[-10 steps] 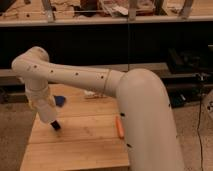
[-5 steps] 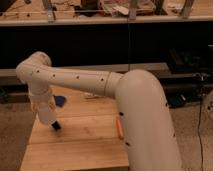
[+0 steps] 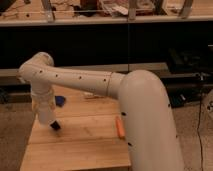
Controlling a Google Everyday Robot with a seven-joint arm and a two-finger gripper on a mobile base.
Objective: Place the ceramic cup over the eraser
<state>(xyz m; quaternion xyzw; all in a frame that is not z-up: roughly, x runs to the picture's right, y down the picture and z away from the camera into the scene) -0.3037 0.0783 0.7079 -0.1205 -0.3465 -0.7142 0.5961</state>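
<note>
On the table's [image 3: 90,142] left side, the gripper [image 3: 48,120] has edged the cup [image 3: 45,111] down toward the eraser [image 3: 55,126], still uncovered; its grip I cannot tell.

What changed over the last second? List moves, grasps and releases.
The white robot arm shifted its bend slightly right and down early on. Its hand remains well above the left of the wooden table. No grasp or release shows. The blue squarish pad and the small orange elongated object stayed put.
</note>
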